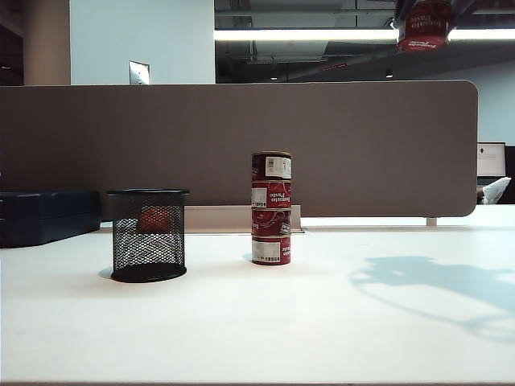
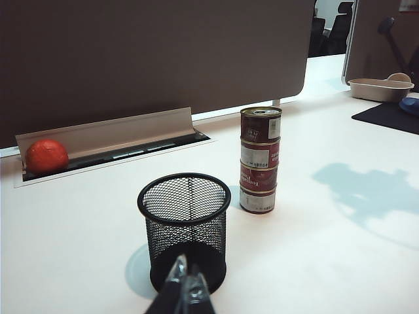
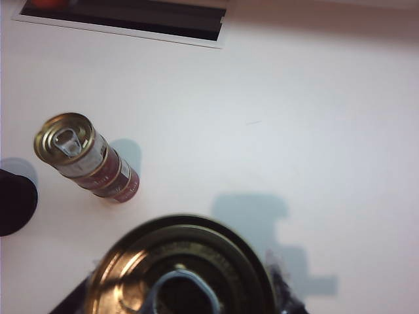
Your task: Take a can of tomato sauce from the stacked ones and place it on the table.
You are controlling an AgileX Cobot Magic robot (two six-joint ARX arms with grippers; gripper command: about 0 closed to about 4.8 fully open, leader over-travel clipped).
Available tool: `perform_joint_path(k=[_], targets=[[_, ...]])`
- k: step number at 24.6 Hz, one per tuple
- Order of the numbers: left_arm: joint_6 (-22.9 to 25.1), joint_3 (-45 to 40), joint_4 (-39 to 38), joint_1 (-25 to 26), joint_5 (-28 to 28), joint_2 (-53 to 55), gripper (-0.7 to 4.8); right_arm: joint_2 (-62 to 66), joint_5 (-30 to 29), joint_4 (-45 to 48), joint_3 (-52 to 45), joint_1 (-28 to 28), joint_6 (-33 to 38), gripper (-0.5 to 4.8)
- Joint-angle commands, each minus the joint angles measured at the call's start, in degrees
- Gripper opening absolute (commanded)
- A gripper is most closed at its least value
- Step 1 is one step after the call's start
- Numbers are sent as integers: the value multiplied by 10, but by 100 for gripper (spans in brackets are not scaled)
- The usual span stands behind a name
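Clearly the right gripper (image 1: 424, 28) hangs high above the table (image 1: 257, 322), well to the right of the stacked ones (image 1: 271, 208), and it pinches a can of tomato sauce (image 3: 180, 268) by its sides; I judge it is held this high to stay free of the stack before going down. Four tins remain upright in the stack. Left of the stack stands the mesh cup (image 2: 187, 226), which looks empty. The left gripper (image 2: 184, 291) waits above the table, well back from the cup, fingers pressed together.
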Motion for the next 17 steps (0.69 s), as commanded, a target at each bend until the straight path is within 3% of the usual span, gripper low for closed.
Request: perform_joint_path(k=[1, 17], targets=[[-2, 2, 5, 0, 2, 0, -6, -24, 15, 50, -55, 1, 13, 233], [-2, 2, 5, 0, 2, 0, -6, -88, 18, 312, -402, 1, 45, 233]])
